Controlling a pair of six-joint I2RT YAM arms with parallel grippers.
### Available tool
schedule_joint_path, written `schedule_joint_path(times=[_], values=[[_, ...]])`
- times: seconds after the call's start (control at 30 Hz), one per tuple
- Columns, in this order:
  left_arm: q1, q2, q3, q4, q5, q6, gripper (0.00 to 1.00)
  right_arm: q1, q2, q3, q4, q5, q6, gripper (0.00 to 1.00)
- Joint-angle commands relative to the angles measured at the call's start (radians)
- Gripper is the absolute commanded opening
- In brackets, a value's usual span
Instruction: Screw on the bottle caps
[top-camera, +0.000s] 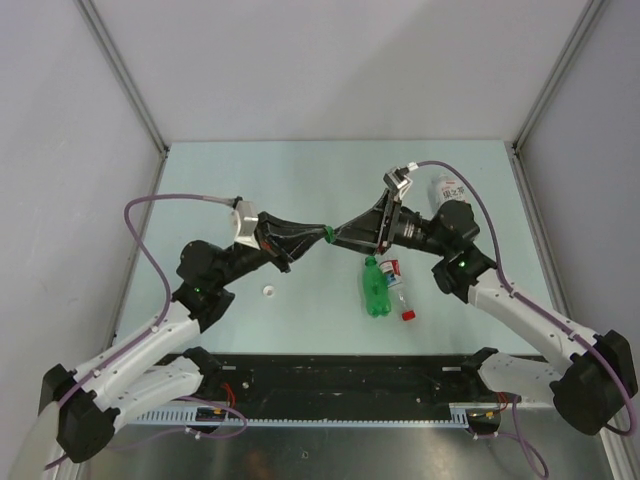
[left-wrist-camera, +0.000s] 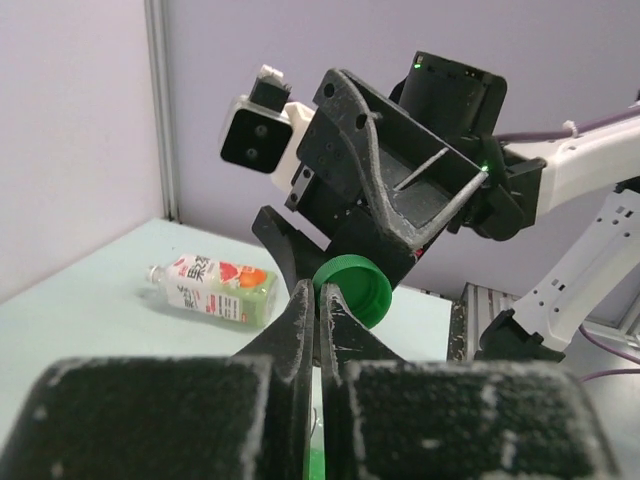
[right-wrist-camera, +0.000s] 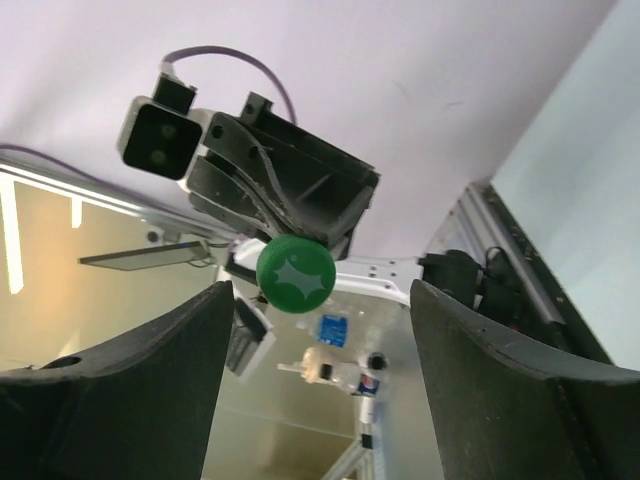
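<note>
Two sets of fingers meet in mid-air above the surface (top-camera: 250, 180). My left fingers (left-wrist-camera: 300, 330) are pinched tight on the green cap (left-wrist-camera: 355, 285). My right fingers (right-wrist-camera: 170, 370) stand wide, one on either side of that cap, clear of it. Green bottle (top-camera: 376, 292) and slim clear bottle (top-camera: 399, 290) lie side by side below. White cap (top-camera: 268, 291) lies well apart on the left arm's side.

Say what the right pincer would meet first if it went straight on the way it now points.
The green cap, pinched by the left pincer, lies straight ahead of the open right pincer; it looks close, though depth is unclear.
</note>
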Motion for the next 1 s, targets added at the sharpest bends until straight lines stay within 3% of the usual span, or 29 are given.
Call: schedule_joint_path(times=[0.0, 0.13, 0.47, 0.6, 0.73, 0.97], values=[[-0.011, 0.010, 0.036, 0.121, 0.049, 0.030, 0.00, 0.028, 0.007, -0.014, 0.219, 0.077, 0.142, 0.72], [-0.013, 0.020, 0.034, 0.130, 0.048, 0.030, 0.00, 0.045, 0.024, -0.015, 0.291, 0.083, 0.187, 0.62], [-0.014, 0.032, 0.021, 0.132, 0.011, 0.040, 0.00, 0.064, 0.015, -0.015, 0.290, 0.106, 0.178, 0.37], [-0.014, 0.046, 0.024, 0.132, 0.006, 0.041, 0.00, 0.066, -0.002, -0.015, 0.277, 0.109, 0.159, 0.34], [-0.014, 0.065, 0.030, 0.132, 0.011, 0.037, 0.00, 0.066, -0.012, -0.015, 0.286, 0.101, 0.152, 0.40], [-0.014, 0.086, 0.038, 0.130, 0.023, 0.036, 0.00, 0.066, -0.018, -0.015, 0.285, 0.080, 0.136, 0.40]])
